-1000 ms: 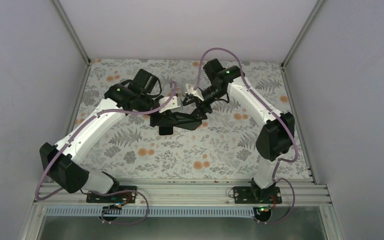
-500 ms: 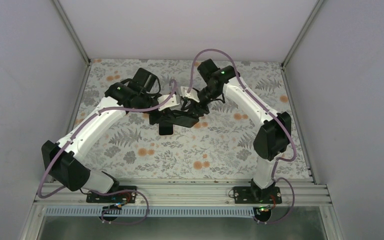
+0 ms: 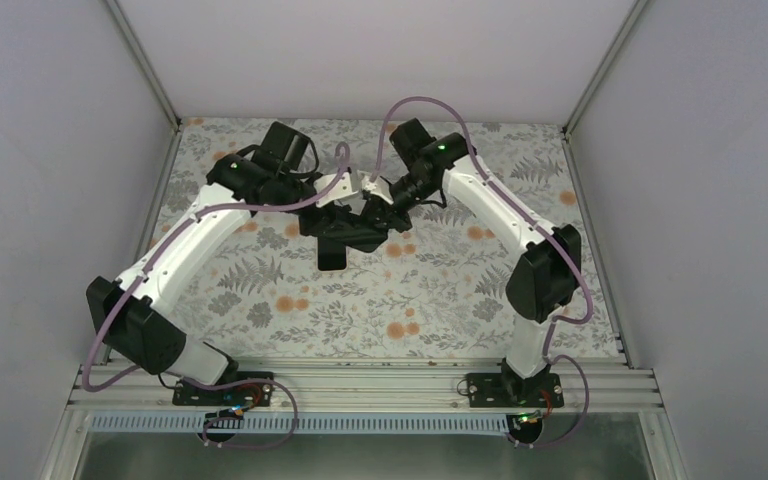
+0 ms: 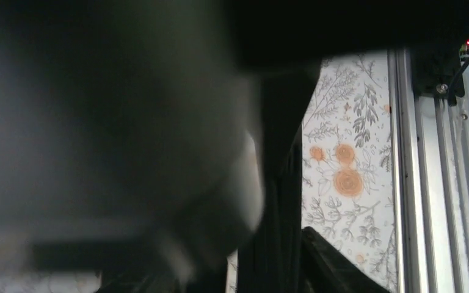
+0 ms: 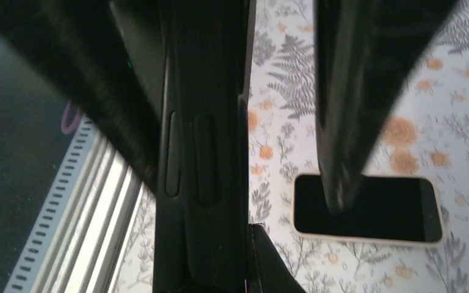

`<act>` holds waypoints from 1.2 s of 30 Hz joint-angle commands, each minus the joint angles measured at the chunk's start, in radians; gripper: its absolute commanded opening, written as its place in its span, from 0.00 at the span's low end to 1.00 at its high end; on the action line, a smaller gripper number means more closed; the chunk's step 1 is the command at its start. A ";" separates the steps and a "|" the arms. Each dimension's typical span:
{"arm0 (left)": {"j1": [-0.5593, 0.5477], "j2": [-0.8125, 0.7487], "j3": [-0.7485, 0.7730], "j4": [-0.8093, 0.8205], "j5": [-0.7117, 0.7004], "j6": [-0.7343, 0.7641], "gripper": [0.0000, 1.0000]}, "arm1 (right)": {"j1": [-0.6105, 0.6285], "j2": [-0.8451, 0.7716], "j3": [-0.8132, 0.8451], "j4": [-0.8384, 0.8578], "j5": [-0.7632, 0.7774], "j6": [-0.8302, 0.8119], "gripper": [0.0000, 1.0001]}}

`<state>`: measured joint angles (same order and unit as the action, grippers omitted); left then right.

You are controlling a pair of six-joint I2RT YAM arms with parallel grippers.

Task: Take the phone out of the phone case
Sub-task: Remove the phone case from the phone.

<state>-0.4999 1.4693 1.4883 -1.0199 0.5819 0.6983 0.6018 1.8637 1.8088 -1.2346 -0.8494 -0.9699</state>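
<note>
1. The phone (image 5: pixel 366 207) looks already free. It lies flat and screen-up on the bench (image 3: pixel 460 300), about mid-width and nearer the far edge than the near one.
2. The case (image 5: pixel 201 152) hangs in the air above it, between the two arms.
3. The right fingers (image 3: pixel 385 203) are closed, apparently pinching the case's wall. How deep the bite is cannot be told.
4. The left fingers (image 3: pixel 325 212) are at the case's other end. The left wrist view is blurred, so I cannot tell how far apart they are or whether they grip.
5. To do this step well, let only one arm carry the case, and confirm the other is fully off before moving.
6. Carry the case sideways, well apart from the phone, then lower it gently; dropping it on the screen is the main risk.
</note>
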 commanded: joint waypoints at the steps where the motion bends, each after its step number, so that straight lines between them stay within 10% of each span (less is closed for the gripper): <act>1: 0.022 -0.004 0.072 0.338 -0.016 -0.040 0.50 | 0.084 -0.034 0.013 -0.051 -0.315 0.019 0.03; 13: 0.134 -0.340 -0.135 0.346 -0.192 -0.006 1.00 | -0.233 0.023 -0.045 -0.013 -0.367 0.045 0.03; 18: 0.093 -0.370 -0.219 0.521 -0.301 -0.045 1.00 | -0.269 0.006 -0.063 0.361 -0.334 0.494 0.03; 23: -0.084 -0.296 -0.311 0.755 -0.575 -0.062 1.00 | -0.254 -0.084 -0.127 0.769 0.019 0.928 0.03; 36: -0.241 -0.071 -0.333 1.221 -0.811 -0.164 0.97 | -0.205 -0.034 0.055 0.778 0.310 1.093 0.03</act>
<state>-0.7391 1.3697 1.1069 0.0154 -0.1390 0.5941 0.3729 1.8523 1.8286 -0.5163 -0.5941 0.0544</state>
